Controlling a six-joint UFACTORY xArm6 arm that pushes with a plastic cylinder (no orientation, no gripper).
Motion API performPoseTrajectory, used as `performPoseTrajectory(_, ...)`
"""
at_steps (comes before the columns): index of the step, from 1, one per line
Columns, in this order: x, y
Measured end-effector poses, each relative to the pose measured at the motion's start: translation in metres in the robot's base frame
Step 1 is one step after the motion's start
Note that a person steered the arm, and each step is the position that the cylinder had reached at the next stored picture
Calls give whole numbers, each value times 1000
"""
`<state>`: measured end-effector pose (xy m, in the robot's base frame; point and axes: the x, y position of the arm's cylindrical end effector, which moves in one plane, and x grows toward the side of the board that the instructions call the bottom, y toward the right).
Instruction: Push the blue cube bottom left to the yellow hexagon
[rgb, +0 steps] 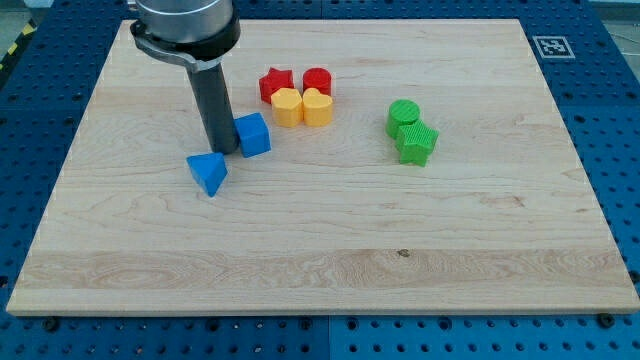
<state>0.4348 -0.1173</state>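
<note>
Nearest the view's bottom lies the blue triangle (208, 172), one of two blue blocks; the other, the blue cube (253, 134), sits just up and to its right. My tip (220, 150), a bare rod that grasps nothing, touches the cube's left side, between the two blues. Two red blocks, a red star (275, 82) and a red cylinder (317, 80), back the yellow hexagon (287, 107) and yellow heart (318, 106). Two green blocks (410, 131) huddle toward the board's (330, 265) right. The cube lies just left and below the hexagon.
</note>
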Motion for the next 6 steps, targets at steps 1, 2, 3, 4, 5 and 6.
performPoseTrajectory(1,0,7)
performPoseTrajectory(2,0,17)
performPoseTrajectory(3,0,17)
performPoseTrajectory(4,0,17)
performPoseTrajectory(5,-4,15)
performPoseTrajectory(6,-4,22)
